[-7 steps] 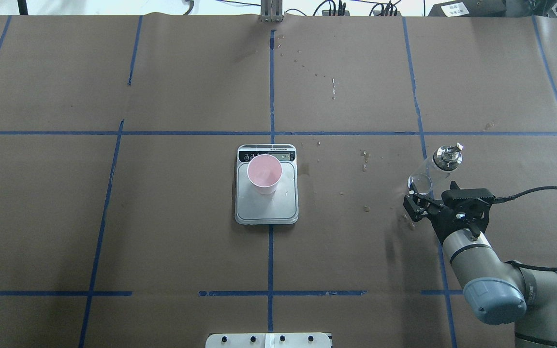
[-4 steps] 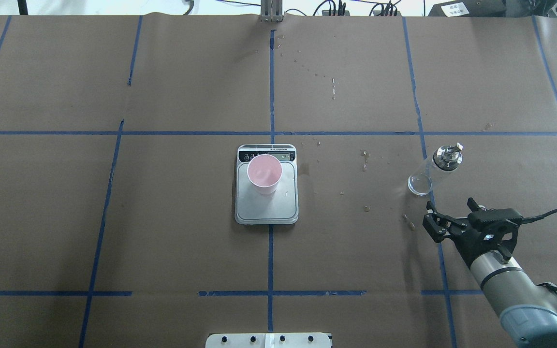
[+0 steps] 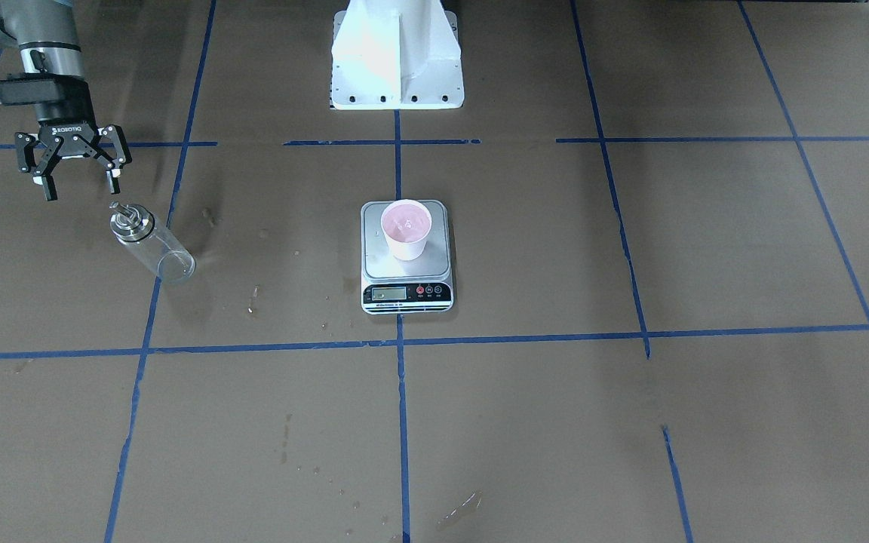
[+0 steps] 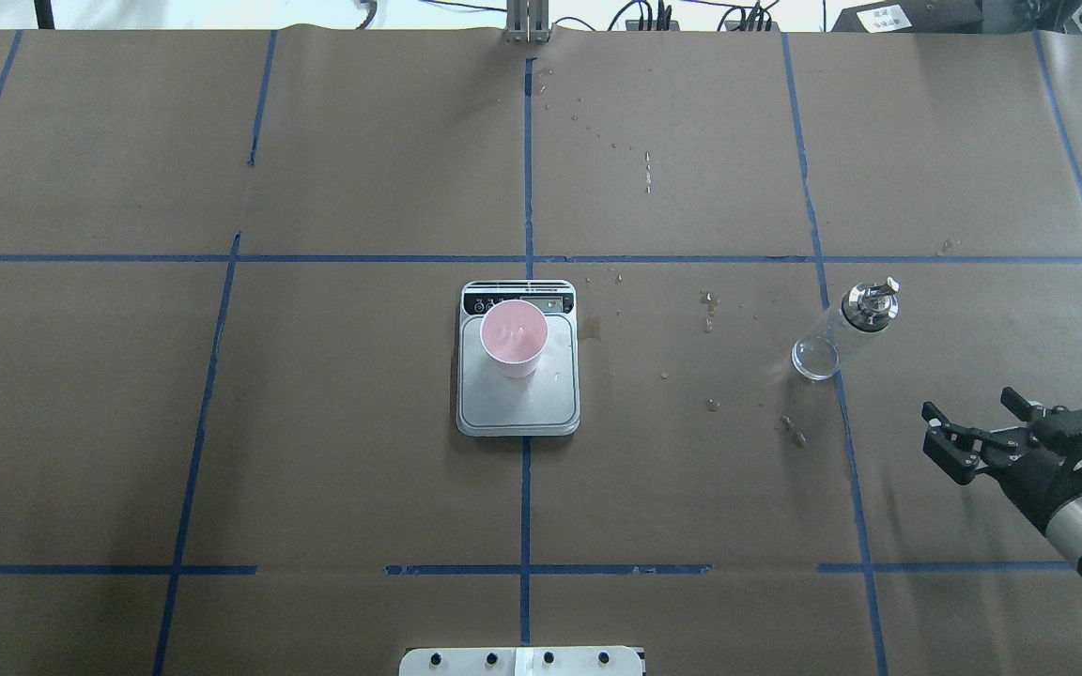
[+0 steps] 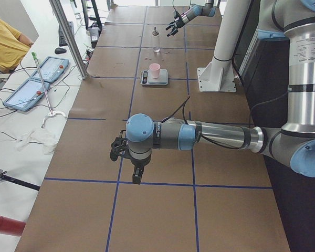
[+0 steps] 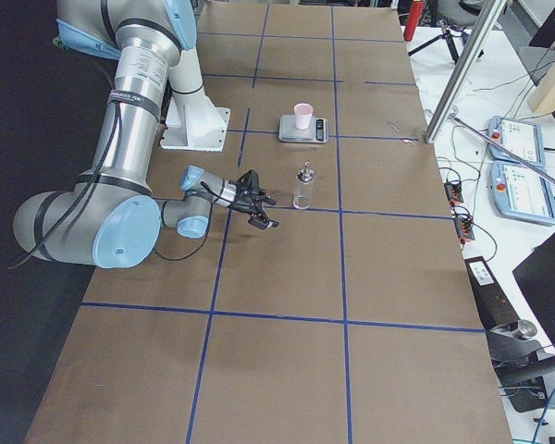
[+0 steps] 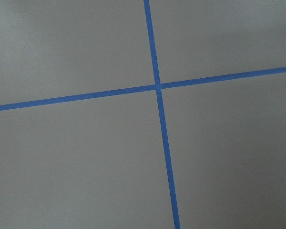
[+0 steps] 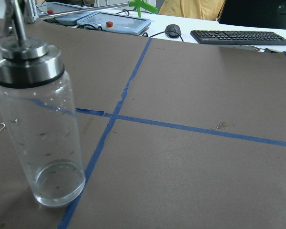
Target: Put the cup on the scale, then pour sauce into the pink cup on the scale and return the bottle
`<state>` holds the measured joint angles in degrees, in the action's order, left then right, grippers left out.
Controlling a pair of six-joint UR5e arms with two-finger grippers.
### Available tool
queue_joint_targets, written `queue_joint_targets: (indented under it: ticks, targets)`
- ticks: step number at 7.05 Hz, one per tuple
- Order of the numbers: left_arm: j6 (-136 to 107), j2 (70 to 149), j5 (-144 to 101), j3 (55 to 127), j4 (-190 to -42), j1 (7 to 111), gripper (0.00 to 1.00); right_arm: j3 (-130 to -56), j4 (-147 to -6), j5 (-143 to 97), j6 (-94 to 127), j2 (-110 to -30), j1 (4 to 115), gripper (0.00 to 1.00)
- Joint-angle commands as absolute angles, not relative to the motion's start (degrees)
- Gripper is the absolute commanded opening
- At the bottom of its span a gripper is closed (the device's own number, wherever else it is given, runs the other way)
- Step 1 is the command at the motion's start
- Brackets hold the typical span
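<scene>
Now the bottle (image 4: 840, 330) stands on the surface (image 4: 316, 422), on a blue tape line (image 4: 856, 488). My right gripper (image 3: 81, 187) hangs just beside it, jaws spread, holding nothing. I judge the risk is a stray finger clipping the tall glass and toppling it, since the base is narrow. Its long axis is vertical, silver cap and spout on top; which way the spout faces I cannot tell. Well apart, the cup (image 4: 514, 336) sits on the scale (image 4: 517, 408). Whether my left gripper (image 5: 125, 168) is open, I cannot tell.
</scene>
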<state>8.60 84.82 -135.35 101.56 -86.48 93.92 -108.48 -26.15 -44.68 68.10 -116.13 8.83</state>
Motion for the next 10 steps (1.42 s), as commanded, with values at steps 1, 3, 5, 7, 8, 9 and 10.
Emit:
queue_joint_targets:
  ticks: [1, 3, 5, 7, 8, 9, 10]
  targets:
    - [8.6, 84.8, -135.4, 101.5, -86.5, 93.9, 1.00, -108.4, -24.6, -59.3, 58.8, -116.5, 21.6, 1.00]
    - [8.6, 84.8, -135.3, 101.4, -86.5, 93.9, 1.00, -108.5, -24.6, -84.0, 47.1, -116.4, 42.8, 1.00]
    - [8.7, 84.8, -135.3, 101.3, -86.4, 93.9, 1.00, -108.1, -25.3, -110.5, 32.4, -116.5, 66.2, 1.00]
    - [8.7, 84.7, -135.3, 101.3, -86.5, 93.9, 1.00, -107.1, -33.9, -129.5, 20.1, -114.3, 84.6, 1.00]
    - [8.7, 84.8, -135.3, 101.3, -86.5, 93.9, 1.00, -107.4, -46.1, -136.9, 9.0, -110.9, 92.6, 1.00]
    - [8.7, 84.8, -135.3, 101.3, -86.5, 93.9, 1.00, -107.5, -56.3, -138.6, -0.9, -107.8, 96.0, 1.00]
    - [8.7, 84.7, -135.4, 101.3, -86.5, 93.9, 1.00, -107.5, -66.3, -138.2, -7.1, -105.3, 97.9, 1.00]
